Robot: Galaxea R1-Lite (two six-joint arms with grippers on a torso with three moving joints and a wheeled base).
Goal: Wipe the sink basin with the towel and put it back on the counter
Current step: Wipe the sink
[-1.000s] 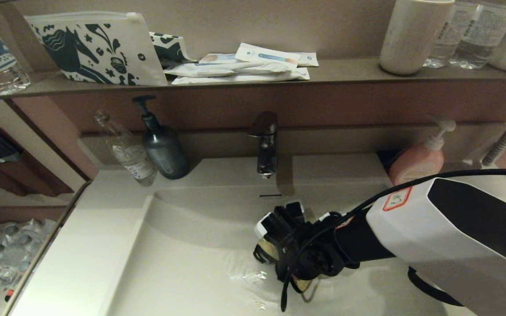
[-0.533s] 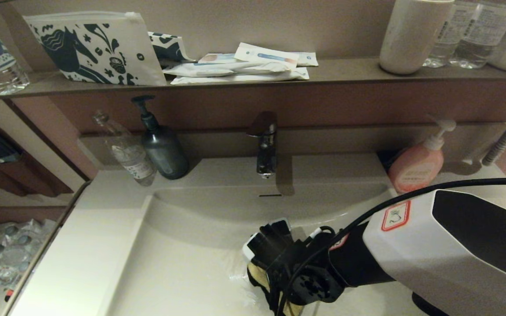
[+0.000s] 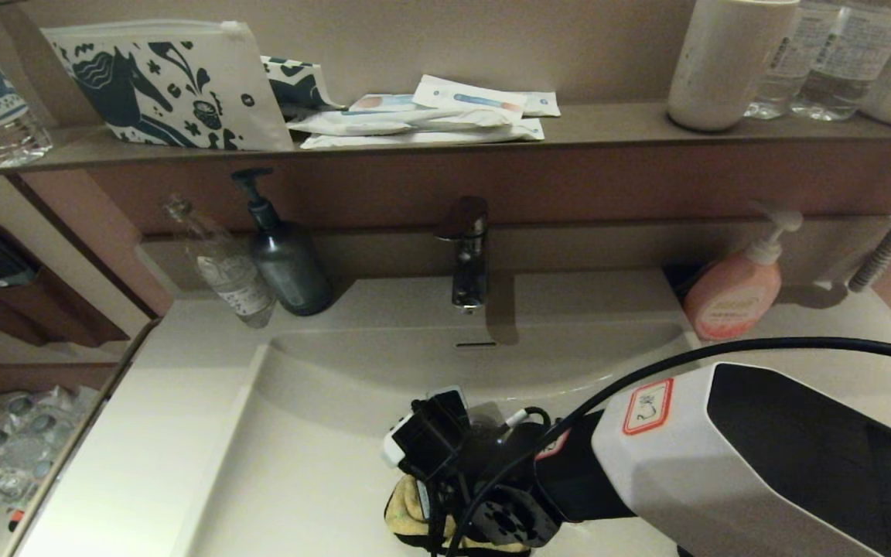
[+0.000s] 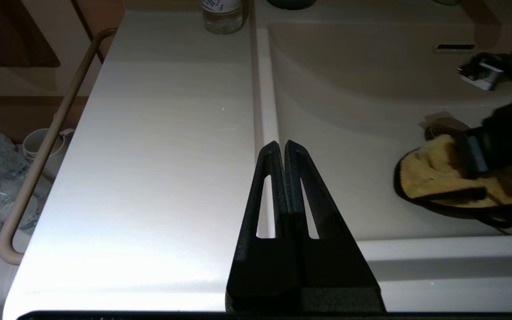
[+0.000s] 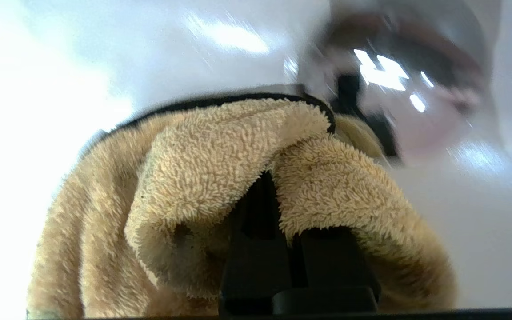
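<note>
While the right gripper (image 3: 445,503) reaches down into the sink basin (image 3: 298,464) near its front edge, its fingers (image 5: 256,213) pinch the towel (image 3: 407,507), w/ yellow pile bunched round and over them. Towel lies on the basin floor directly under the gripper, spreading toward the robot's left. Chrome drain plug (image 5: 398,89) sits just beyond the towel. Left gripper (image 4: 281,149) hangs over the counter (image 4: 158,133) at the basin's left rim, well apart from the towel, fingers pressed together, holding nothing.
</note>
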